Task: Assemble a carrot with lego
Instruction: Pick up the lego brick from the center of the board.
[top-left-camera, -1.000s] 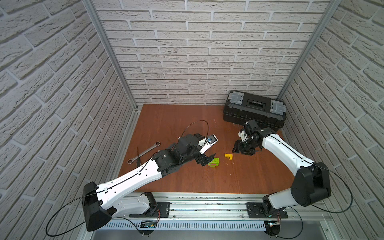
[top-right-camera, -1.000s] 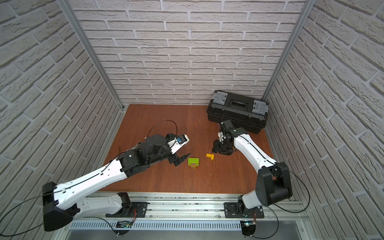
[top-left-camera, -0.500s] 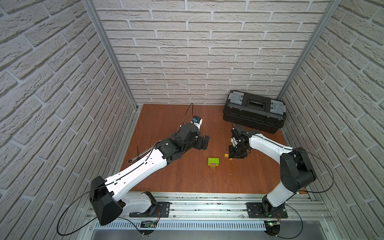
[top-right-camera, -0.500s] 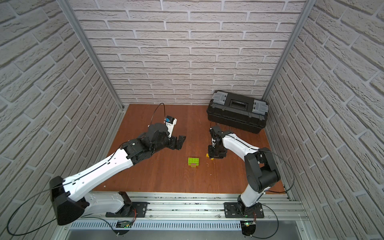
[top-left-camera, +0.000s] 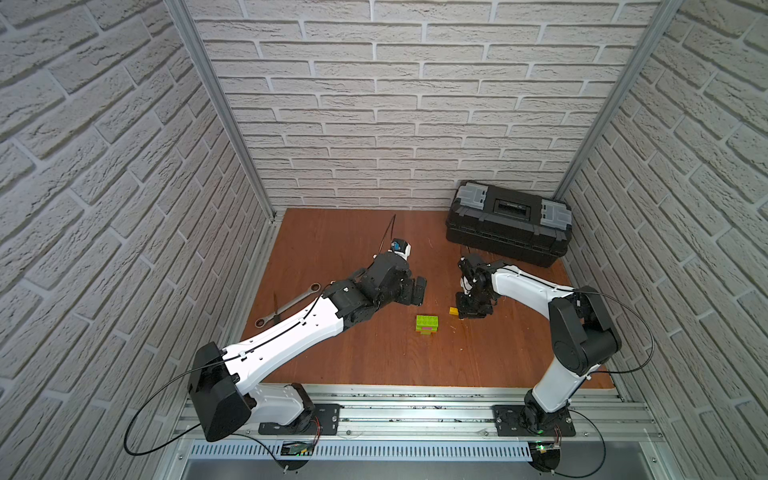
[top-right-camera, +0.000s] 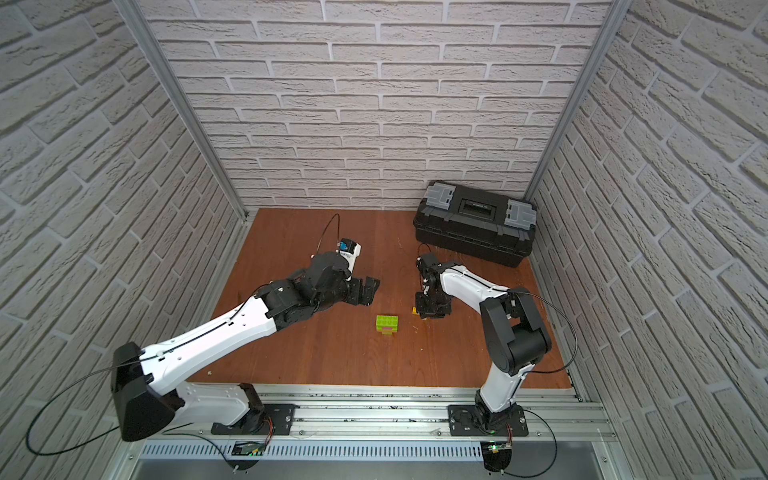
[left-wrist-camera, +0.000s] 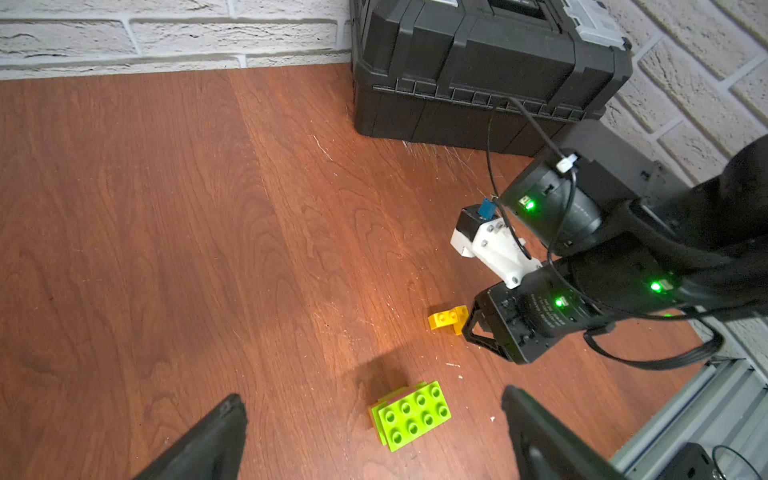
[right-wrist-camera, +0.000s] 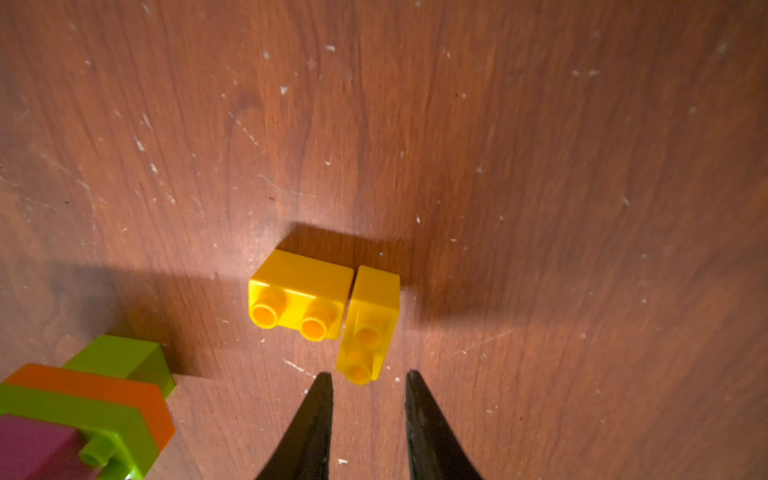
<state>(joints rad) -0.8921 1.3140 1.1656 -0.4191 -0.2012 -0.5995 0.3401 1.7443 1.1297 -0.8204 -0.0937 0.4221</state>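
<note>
A partly built carrot (top-left-camera: 427, 323) (top-right-camera: 387, 323) stands mid-table: lime green lego with a pink and an orange layer, also seen in the left wrist view (left-wrist-camera: 411, 415) and in the right wrist view (right-wrist-camera: 83, 411). Two loose yellow bricks (right-wrist-camera: 301, 297) (right-wrist-camera: 370, 324) lie touching, just right of it (top-left-camera: 453, 310) (top-right-camera: 414, 310) (left-wrist-camera: 446, 318). My right gripper (top-left-camera: 469, 309) (top-right-camera: 430, 309) (right-wrist-camera: 368, 375) points down at them, jaws narrowly open, tips just short of the nearer yellow brick, nothing between them. My left gripper (top-left-camera: 417, 289) (top-right-camera: 370, 291) (left-wrist-camera: 372, 395) hangs wide open and empty, behind and left of the carrot.
A closed black toolbox (top-left-camera: 507, 224) (top-right-camera: 473, 224) (left-wrist-camera: 478, 62) stands at the back right, close behind the right arm. A metal wrench (top-left-camera: 286, 309) lies near the left wall beside the left arm. Brick walls enclose three sides; a metal rail (top-left-camera: 415, 399) runs along the front.
The left gripper has drawn back from the carrot. The right gripper has moved left and down to the yellow bricks, and its jaws have narrowed.
</note>
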